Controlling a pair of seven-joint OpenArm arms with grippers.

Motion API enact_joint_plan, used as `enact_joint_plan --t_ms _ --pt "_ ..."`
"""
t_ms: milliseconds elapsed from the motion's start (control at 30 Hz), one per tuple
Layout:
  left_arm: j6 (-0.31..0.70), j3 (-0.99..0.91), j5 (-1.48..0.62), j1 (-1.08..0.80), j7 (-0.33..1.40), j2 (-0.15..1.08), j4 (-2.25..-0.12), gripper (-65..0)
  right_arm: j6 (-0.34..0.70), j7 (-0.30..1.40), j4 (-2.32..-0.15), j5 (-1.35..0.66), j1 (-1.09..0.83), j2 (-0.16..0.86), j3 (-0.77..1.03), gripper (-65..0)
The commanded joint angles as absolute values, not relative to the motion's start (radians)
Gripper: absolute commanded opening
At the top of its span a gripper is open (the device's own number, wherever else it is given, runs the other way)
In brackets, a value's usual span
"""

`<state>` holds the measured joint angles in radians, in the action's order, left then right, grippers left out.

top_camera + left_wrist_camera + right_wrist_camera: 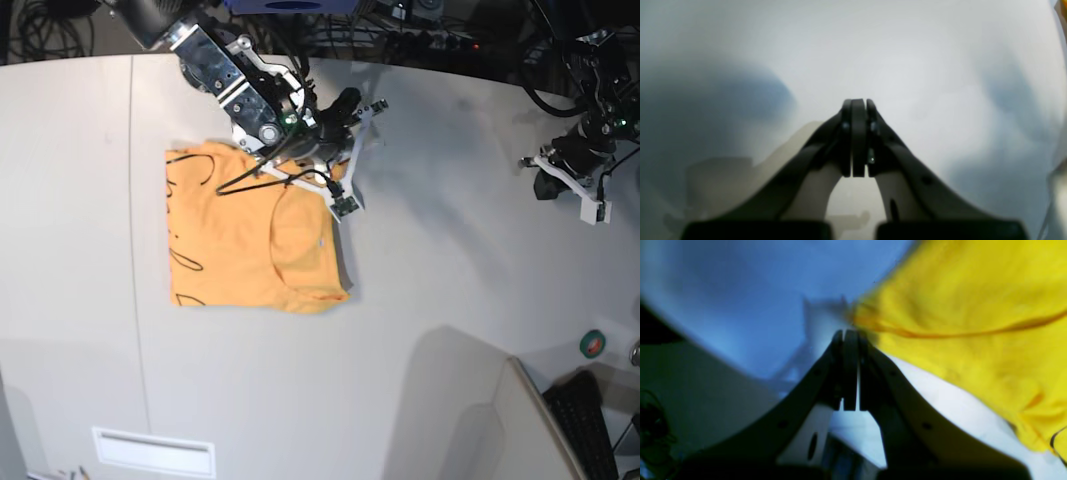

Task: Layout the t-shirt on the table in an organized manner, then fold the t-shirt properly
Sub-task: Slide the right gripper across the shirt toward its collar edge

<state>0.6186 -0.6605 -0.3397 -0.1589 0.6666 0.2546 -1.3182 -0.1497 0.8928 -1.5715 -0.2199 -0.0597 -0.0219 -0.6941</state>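
Orange t-shirt (245,245) folded to a rough rectangle, flat on the white table (450,270), left of centre in base view. Black lettering along its left edge, neckline curve and small white tag facing up near the right side. Thin dark seam line (133,200) running down the table just left of the shirt.

Right gripper (345,150) over the shirt's top right corner in base view, arm reaching in from the top left. Jaws pressed together in right wrist view, tips (848,335) right at the edge of the yellow-orange cloth (973,306); cannot tell whether cloth is pinched between them or only touched. White table showing below the cloth in that view, picture blurred.

Left gripper (570,180) well apart from the shirt, at the right side of base view, above bare table. Jaws closed flat on each other in left wrist view (858,103), nothing between them, only white table (907,50) and soft shadows beyond.

No containers on the table. Small round green-and-red object (594,344) near the right edge, too small to identify. Dark keyboard (585,420) at bottom right, cables (440,25) along the top edge.
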Motion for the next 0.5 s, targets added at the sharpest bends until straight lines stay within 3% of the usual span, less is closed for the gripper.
enact_joint_plan --t_ms 0,133,233,467 --pt "0.624 -0.667 -0.352 -0.154 0.648 0.274 -1.336 -65.0 -0.147 0.901 -1.633 -0.222 -0.054 -0.022 -0.691 -65.0" --pt "0.624 -0.667 -0.352 -0.154 0.648 0.274 -1.336 -65.0 -0.199 0.911 -1.690 -0.222 -0.050 0.010 -0.688 -65.0" --pt "0.624 -0.665 -0.352 -0.154 0.648 0.274 -1.336 -65.0 -0.262 0.908 -1.604 -0.223 -0.008 0.010 -0.691 -65.0" --pt "0.624 -0.665 -0.352 -0.148 0.650 0.269 -1.337 -65.0 -0.266 0.776 -1.399 -0.223 0.015 -0.025 -0.753 -65.0"
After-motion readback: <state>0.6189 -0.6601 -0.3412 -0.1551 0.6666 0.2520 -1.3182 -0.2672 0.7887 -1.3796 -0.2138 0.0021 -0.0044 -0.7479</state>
